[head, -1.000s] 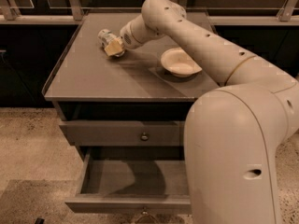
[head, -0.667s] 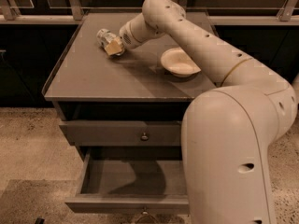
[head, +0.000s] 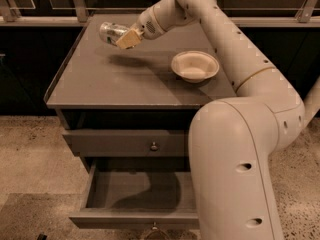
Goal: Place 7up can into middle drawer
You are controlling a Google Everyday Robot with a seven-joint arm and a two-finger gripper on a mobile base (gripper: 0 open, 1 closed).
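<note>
**Above the cabinet's back left corner: can held in the gripper**

Camera view, and over the cabinet we go. The gripper sits above the cabinet's grey top, toward its back left corner. Its tan fingers are closed in tight on the 7up can, with only the can's width between them. The can is tipped on its side, shiny end pointing toward the cabinet's left edge. It looks clear of the surface, and a dark shadow lies on the cabinet top just under it.

On the right side of the cabinet top a cream bowl stands upright, well apart from the can. The arm reaches in from the cabinet's right side, passing behind the bowl on its way to the gripper. Its big pale lower link stands in front of the cabinet's right half and hides that part of both drawers.

On the cabinet's front face the upper drawer is pushed in flush, its round knob showing. Below it the middle drawer is pulled out toward the camera, with the arm's shadow across its grey floor. Its own knob just peeks in at the cabinet's lower front edge. The can is up above the cabinet top, well away from that open drawer. Speckled floor spreads out to the cabinet's left.
</note>
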